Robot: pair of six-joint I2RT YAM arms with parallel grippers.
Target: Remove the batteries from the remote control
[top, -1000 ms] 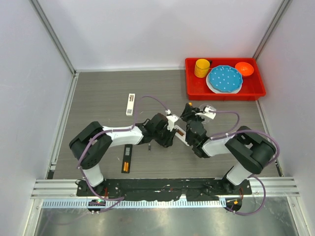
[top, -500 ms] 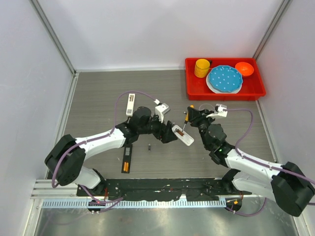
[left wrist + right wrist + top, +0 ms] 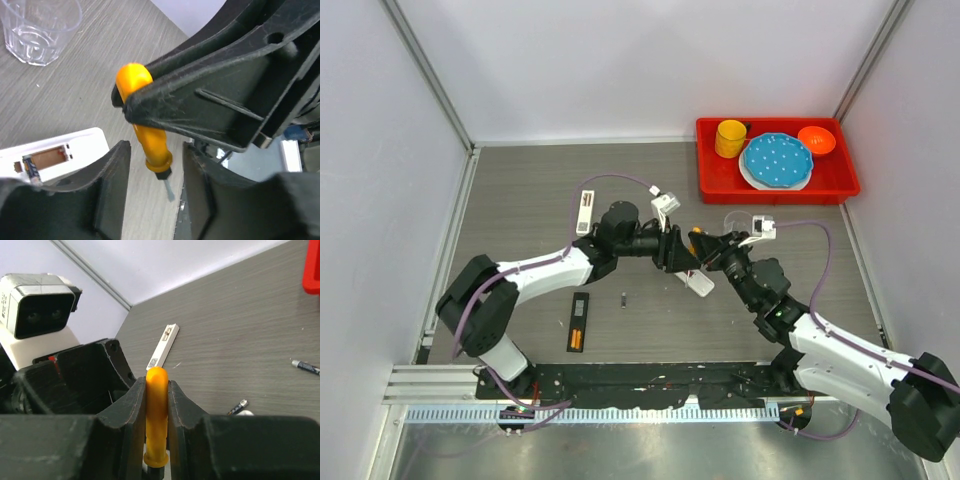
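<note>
– Mid-table, what's there, big stuff first?
– Grey table [image 3: 520, 180], red tray [image 3: 712, 178] in the far right corner. Both arms meet over the white remote [image 3: 699, 283], which lies with its bay open, facing up.
– Grippers?
– Right gripper [image 3: 156, 385] is pinched tight on the orange screwdriver [image 3: 156, 420] handle. Left gripper [image 3: 154, 150] is spread, fingers [image 3: 112, 185] flanking the screwdriver's lower end, gap on each side.
– Batteries?
– One battery [image 3: 31, 167] sits at the end of the white remote's bay. A loose battery [image 3: 623, 298] lies on the table left of that remote. The black remote [image 3: 579, 315], nearer the bases, holds orange cells [image 3: 576, 342] at its near end.
</note>
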